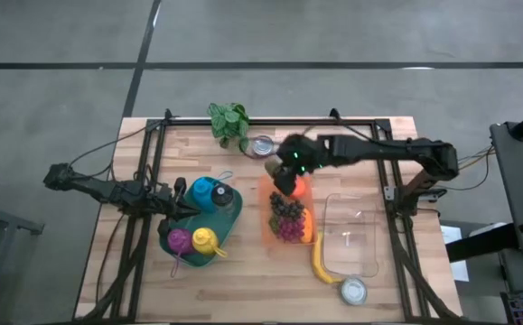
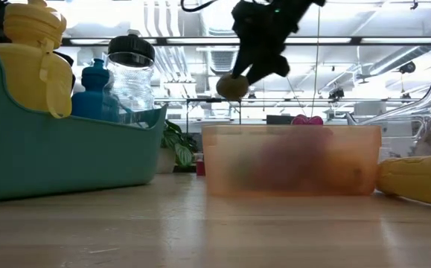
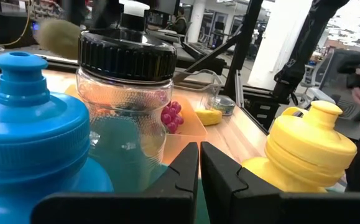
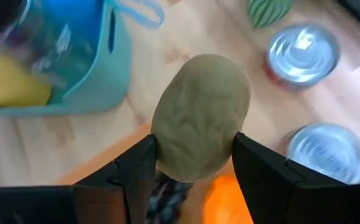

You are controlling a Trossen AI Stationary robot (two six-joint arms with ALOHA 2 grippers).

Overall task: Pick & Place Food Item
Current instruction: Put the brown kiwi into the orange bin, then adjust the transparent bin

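**Potato held above the orange tub**

Right pincer [image 1: 285, 178] clamped on a potato [image 4: 200, 117], one finger on each side, held in the air over the far end of the orange tub [image 1: 287, 215]. In the low view the potato [image 2: 232, 86] hangs clear above the tub's rim [image 2: 289, 129]. The tub holds dark and red grapes [image 1: 285, 217]; a banana [image 1: 321, 264] lies just beside its near right corner, against a clear container [image 1: 350, 236].

Left pincer [image 1: 187, 206], fingers together and holding nothing, rests at the teal basket [image 1: 229, 226], pointing at a blue bottle [image 3: 33, 130] and a clear jar with a black lid [image 3: 128, 78]. A yellow bottle [image 3: 310, 149] stands in the same basket.

Worktop [image 1: 243, 289]: pale wooden planks edged by a black frame. At its far edge stand a leafy plant [image 1: 230, 122] and a tin [image 1: 262, 146]; the right wrist view shows two tins [image 4: 303, 48] side by side. A small round lidded pot [image 1: 353, 290] sits near the front edge.

Room: grey floor with dark seams below the worktop [image 1: 53, 99]; beyond it, a bright hall with ceiling strip lights [image 2: 200, 41], beams and other benches
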